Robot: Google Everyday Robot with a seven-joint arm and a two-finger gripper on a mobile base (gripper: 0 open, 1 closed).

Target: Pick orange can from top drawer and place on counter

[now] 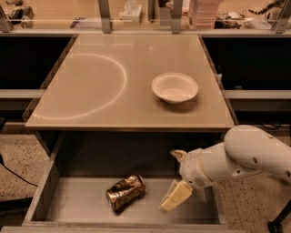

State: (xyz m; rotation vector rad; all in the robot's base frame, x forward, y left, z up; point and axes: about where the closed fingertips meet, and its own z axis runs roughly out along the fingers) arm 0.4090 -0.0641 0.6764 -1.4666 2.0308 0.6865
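Observation:
The orange can (125,193), crushed and copper-coloured, lies on its side on the floor of the open top drawer (77,205), left of centre. My gripper (176,177) is inside the drawer, just right of the can and apart from it. It is open and empty, with one cream fingertip (175,197) low near the drawer floor and the other (178,154) higher up. The beige counter (91,91) with its white ring mark lies above the drawer.
A white bowl (175,88) sits on the right half of the counter. My white arm (245,157) reaches in from the right, over the drawer's right wall. Shelves with clutter (204,11) run along the back. Speckled floor shows on both sides.

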